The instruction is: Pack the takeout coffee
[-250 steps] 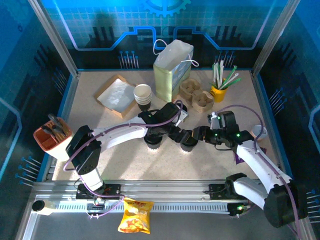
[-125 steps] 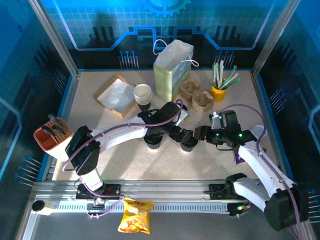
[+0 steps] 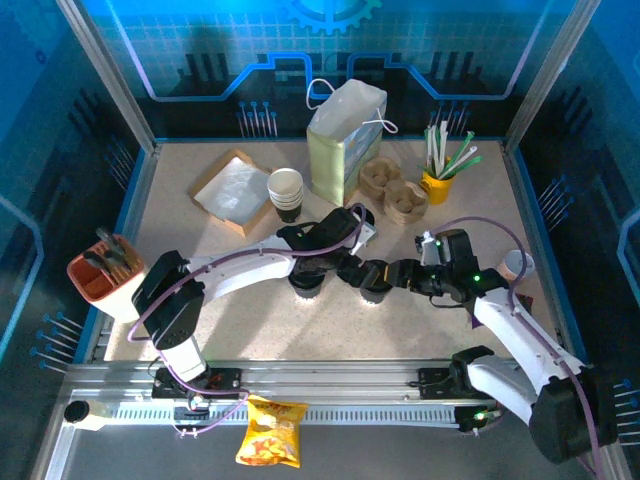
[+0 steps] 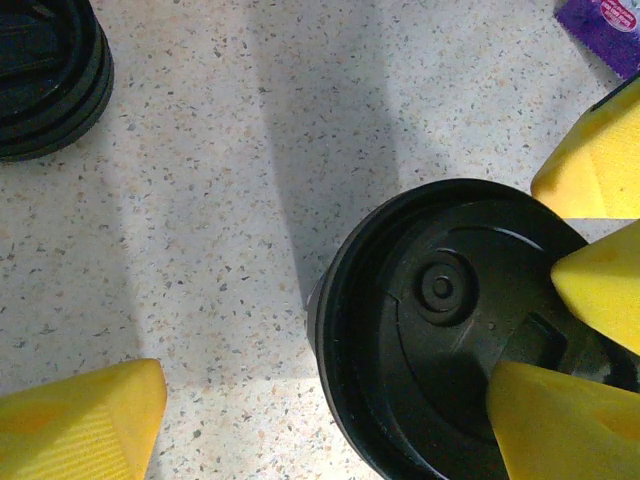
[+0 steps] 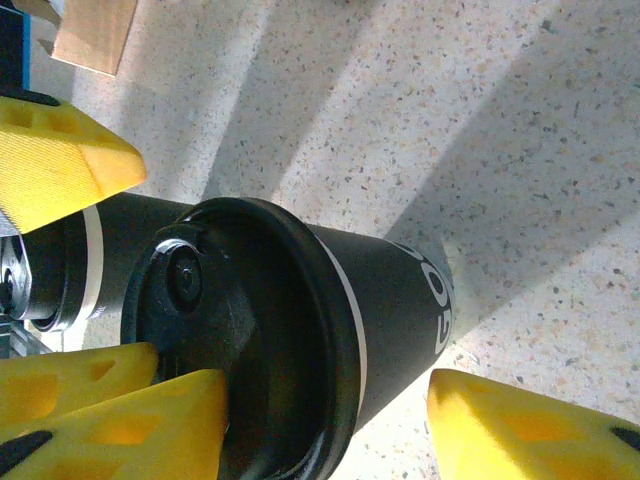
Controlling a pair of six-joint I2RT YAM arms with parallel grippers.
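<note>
We record the tabletop (image 3: 250,320) as beige with fine dark and tan speckles. The takeout coffee (image 5: 390,310) shows a black lid (image 4: 440,320) and a dark wall with a thin white band and pale lettering. The finger pads (image 4: 80,420) are bright yellow. Toward the far edge we note a pale green paper bag (image 3: 335,150) with white handles, a stack of cream cups (image 3: 286,185) and a yellow cup (image 3: 436,186) of white and green straws. The holder (image 3: 92,278) at the left edge is red-orange. The packet (image 4: 600,25) is purple.
</note>
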